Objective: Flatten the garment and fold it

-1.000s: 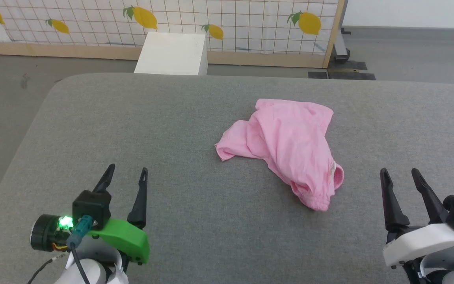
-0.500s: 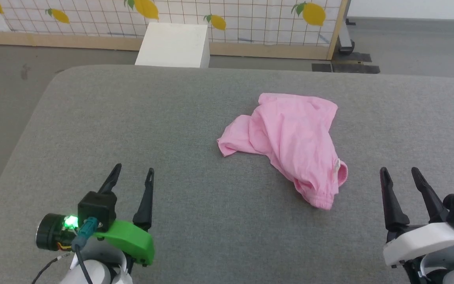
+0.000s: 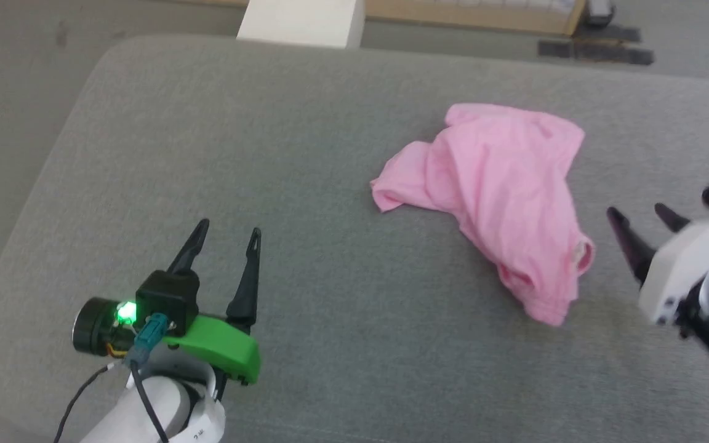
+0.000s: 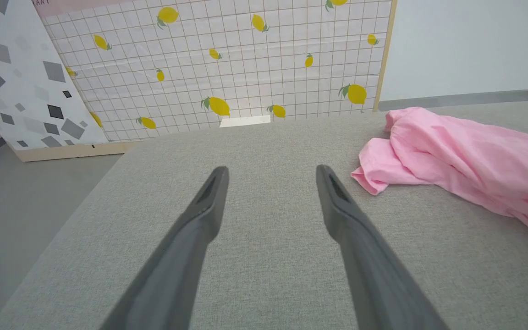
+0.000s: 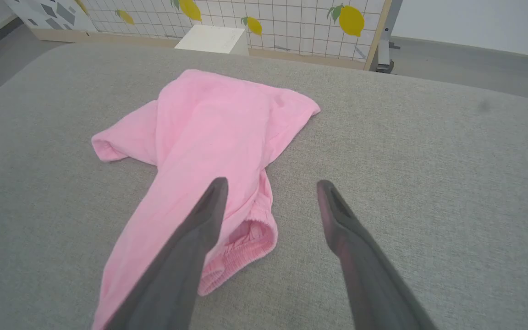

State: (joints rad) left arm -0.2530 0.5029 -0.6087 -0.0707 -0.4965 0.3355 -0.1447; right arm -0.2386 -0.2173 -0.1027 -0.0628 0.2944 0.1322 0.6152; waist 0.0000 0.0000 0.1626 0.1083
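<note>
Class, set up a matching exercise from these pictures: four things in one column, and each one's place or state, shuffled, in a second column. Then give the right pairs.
Column 1
1. garment
2. left end effector
3. right end effector
4. white box

Column 2
A. open, close to the pink cloth's gathered band
B. standing beyond the far edge of the table
C. crumpled, lying on the grey surface
D. open over bare grey surface, apart from the cloth

Pairs: 1-C, 2-D, 3-A, 4-B
</note>
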